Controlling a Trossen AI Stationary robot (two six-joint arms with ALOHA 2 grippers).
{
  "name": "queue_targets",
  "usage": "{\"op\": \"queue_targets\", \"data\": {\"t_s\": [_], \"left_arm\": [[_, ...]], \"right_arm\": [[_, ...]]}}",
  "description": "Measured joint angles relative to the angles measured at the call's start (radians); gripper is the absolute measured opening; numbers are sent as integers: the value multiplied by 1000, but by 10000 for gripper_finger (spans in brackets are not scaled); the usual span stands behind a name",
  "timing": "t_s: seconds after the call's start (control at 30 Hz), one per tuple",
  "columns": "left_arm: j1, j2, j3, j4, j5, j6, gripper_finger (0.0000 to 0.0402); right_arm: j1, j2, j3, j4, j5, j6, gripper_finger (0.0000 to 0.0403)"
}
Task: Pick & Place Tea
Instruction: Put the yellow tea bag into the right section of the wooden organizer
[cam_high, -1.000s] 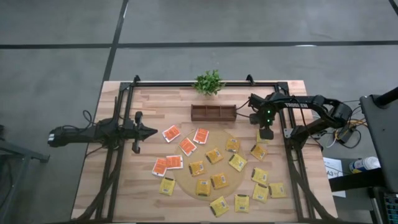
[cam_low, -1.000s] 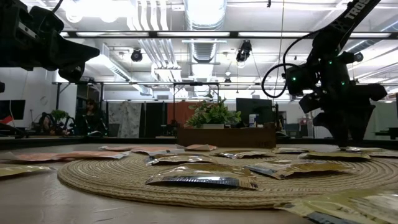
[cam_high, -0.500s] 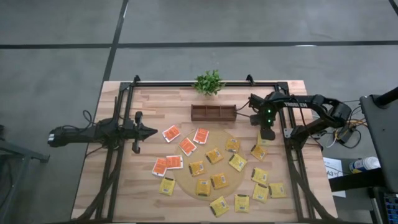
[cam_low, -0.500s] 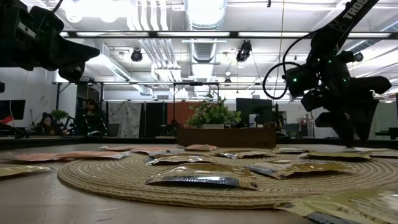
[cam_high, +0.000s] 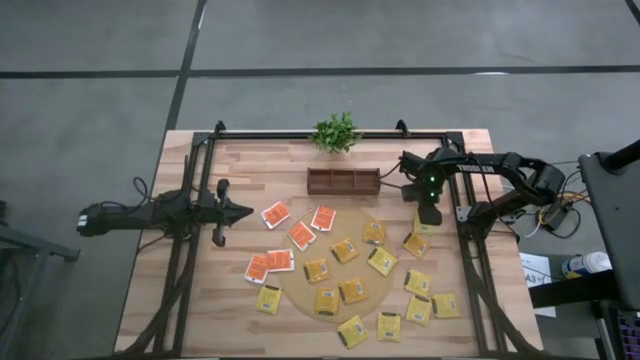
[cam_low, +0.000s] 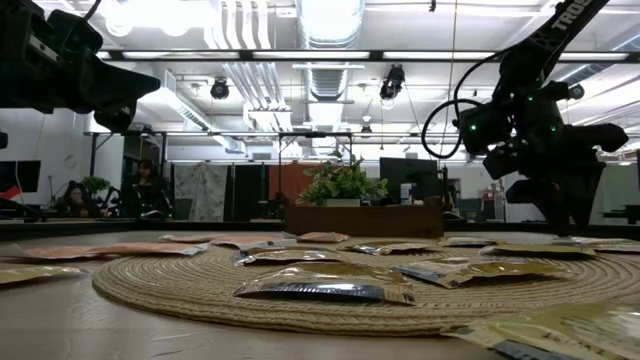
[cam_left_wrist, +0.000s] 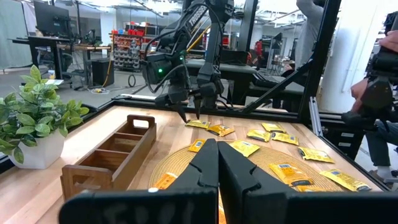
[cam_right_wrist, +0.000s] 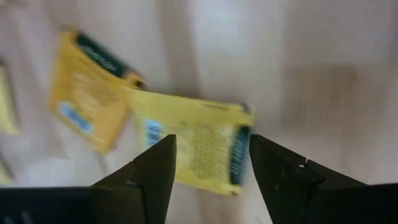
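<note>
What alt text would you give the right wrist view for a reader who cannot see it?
The right claw points down at the wooden table, its two dark fingers open on either side of a yellow tea packet. A second yellow packet lies partly under the first one's edge.

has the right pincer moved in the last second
Only slightly. In the high view the right pincer has stayed almost in place, still over the yellow tea packet.
</note>
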Motion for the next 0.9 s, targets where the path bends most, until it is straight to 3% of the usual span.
{"op": "queue_targets", "data": {"t_s": [0.2,0.9], "left_arm": [[0,0,0,0,0,0,0],[0,0,0,0,0,0,0]], "right_arm": [[6,-9,0,1,114,58,201],[8,-98,222,20,115,215,201]]}}
